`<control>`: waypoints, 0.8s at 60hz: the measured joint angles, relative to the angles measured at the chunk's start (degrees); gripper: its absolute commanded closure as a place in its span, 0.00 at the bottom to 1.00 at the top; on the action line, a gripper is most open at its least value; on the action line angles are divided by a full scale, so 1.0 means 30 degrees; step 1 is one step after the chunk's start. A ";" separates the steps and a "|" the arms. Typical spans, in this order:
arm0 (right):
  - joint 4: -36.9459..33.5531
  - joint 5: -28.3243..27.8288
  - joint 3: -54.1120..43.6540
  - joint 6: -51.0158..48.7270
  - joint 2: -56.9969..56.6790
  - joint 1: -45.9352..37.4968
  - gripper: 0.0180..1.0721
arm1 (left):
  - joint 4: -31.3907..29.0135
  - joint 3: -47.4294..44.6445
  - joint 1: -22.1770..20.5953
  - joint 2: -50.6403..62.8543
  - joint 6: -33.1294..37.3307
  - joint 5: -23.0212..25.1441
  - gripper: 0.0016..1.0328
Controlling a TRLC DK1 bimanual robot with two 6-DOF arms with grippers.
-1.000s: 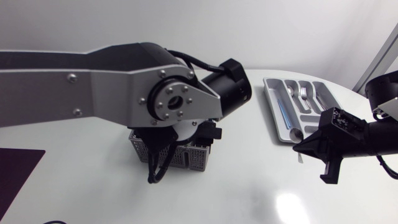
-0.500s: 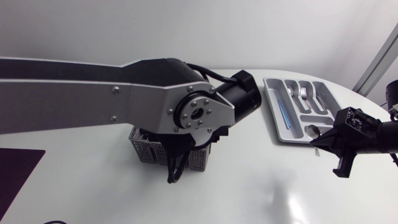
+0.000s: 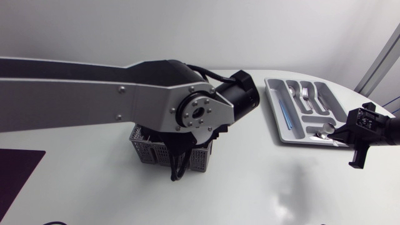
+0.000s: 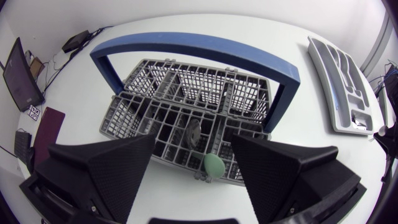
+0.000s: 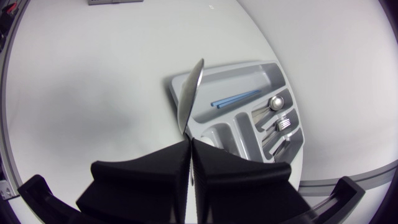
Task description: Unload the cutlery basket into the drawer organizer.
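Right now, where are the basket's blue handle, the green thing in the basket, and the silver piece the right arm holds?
blue handle (image 4: 186,42): left wrist view, top of the arch.
green thing (image 4: 214,165): left wrist view, its rounded end.
silver piece (image 5: 189,93): right wrist view, middle of its length.

White table (image 3: 250,187): cutlery basket (image 3: 141,150), drawer organizer (image 3: 275,111), maroon mat (image 3: 15,175).

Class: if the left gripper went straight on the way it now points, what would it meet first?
Probably the grey mesh cutlery basket, near the green-tipped utensil standing in its near compartment. The open left gripper frames that spot, though depth is unclear.
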 measured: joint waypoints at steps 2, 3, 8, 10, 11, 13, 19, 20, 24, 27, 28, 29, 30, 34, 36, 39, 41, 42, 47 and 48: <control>0.0466 0.0153 0.0138 -0.0248 0.0430 -0.0131 0.95 | 0.0000 0.0000 0.0007 0.0007 -0.0131 0.0000 0.17; 0.0656 0.0240 0.0189 -0.0350 0.0590 -0.0168 0.95 | 0.0000 0.0000 0.0000 0.0007 -0.0204 0.0000 0.17; 0.2586 0.1056 0.0444 -0.0933 0.1734 -0.0350 0.95 | 0.0000 0.0000 0.0007 0.0007 -0.0350 -0.0007 0.19; 0.3162 0.1421 0.0510 -0.1115 0.2069 -0.0350 0.95 | 0.0000 0.0000 0.0007 0.0007 -0.0357 -0.0007 0.19; 0.3636 0.1690 0.0568 -0.1180 0.2397 -0.0350 0.95 | 0.0007 0.0000 0.0007 0.0007 -0.0372 -0.0007 0.19; 0.4269 0.2098 0.0634 -0.1311 0.2841 -0.0350 0.95 | 0.0000 0.0000 0.0007 0.0007 -0.0430 -0.0007 0.19; 0.5595 0.2965 0.0940 -0.1515 0.4175 -0.0350 0.95 | 0.0007 0.0000 0.0007 0.0007 -0.0576 -0.0066 0.20; 0.5690 0.3067 0.1013 -0.1523 0.4379 -0.0350 0.95 | 0.0000 0.0000 0.0007 0.0007 -0.0597 -0.0095 0.21; 0.6462 0.3563 0.1224 -0.1523 0.5224 -0.0350 0.95 | 0.0000 0.0000 0.0022 0.0007 -0.0714 -0.0350 0.21; 0.7089 0.3876 0.1311 -0.1537 0.5770 -0.0350 0.94 | 0.0007 0.0000 0.0080 0.0036 -0.0721 -0.0444 0.21; 0.7235 0.3978 0.1319 -0.1574 0.5909 -0.0350 0.94 | 0.0007 0.0000 0.0095 0.0044 -0.0721 -0.0474 0.21; 0.7308 0.4087 0.1319 -0.1581 0.5974 -0.0350 0.94 | 0.0000 0.0000 0.0124 0.0073 -0.0721 -0.0503 0.21; 0.7373 0.4175 0.1319 -0.1581 0.6054 -0.0350 0.94 | 0.0007 0.0000 0.0160 0.0102 -0.0721 -0.0503 0.21; 0.7657 0.4393 0.1319 -0.1610 0.6229 -0.0350 0.94 | 0.0007 0.0000 0.0270 0.0233 -0.0721 -0.0510 0.21; 0.7796 0.4452 0.1311 -0.1647 0.6229 -0.0350 0.92 | 0.0007 0.0000 0.0313 0.0291 -0.0729 -0.0510 0.21; 0.8240 0.4714 0.1311 -0.1647 0.6266 -0.0350 0.86 | 0.0000 0.0000 0.0386 0.0386 -0.0729 -0.0510 0.21; 0.8510 0.4736 0.1311 -0.1654 0.6266 -0.0350 0.79 | 0.0000 0.0000 0.0437 0.0444 -0.0729 -0.0517 0.21; 0.8590 0.4750 0.1311 -0.1654 0.6266 -0.0350 0.72 | 0.0000 0.0000 0.0444 0.0466 -0.0729 -0.0510 0.22; 0.8808 0.4845 0.1282 -0.1639 0.6266 -0.0357 0.49 | 0.0000 0.0000 0.0583 0.0517 -0.0772 -0.0517 0.29; 0.8852 0.4860 0.1253 -0.1639 0.6266 -0.0357 0.46 | 0.0000 0.0000 0.0597 0.0517 -0.0780 -0.0525 0.30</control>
